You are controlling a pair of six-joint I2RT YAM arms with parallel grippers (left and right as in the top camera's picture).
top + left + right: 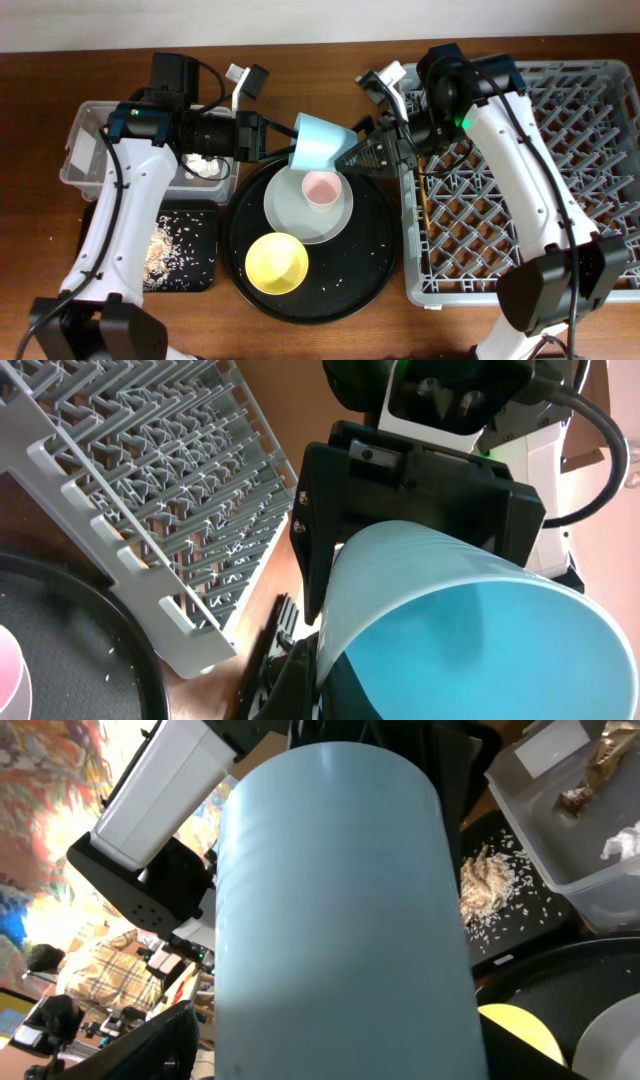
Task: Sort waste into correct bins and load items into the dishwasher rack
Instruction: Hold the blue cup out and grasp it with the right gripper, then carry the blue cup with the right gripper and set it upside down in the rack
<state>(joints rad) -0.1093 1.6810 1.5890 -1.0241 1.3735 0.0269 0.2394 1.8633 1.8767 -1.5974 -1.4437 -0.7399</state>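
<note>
The light blue cup (320, 143) hangs tilted in the air above the round black tray's far edge. My left gripper (285, 135) is shut on its rim, one finger inside the cup (470, 630). My right gripper (352, 155) is open, its fingers on either side of the cup's body (340, 910). The pink cup (321, 187) stands on the pale plate (340, 215). The yellow bowl (277, 262) sits in front of the plate. The grey rack (520, 220) lies on the right, with the wooden table showing through near its left edge.
The round black tray (370, 260) holds the plate and bowl. The clear tub (85, 150) at the left holds a tissue wad (622, 842) and a brown wrapper (600, 760). The flat black tray (195, 250) holds food scraps (160, 250).
</note>
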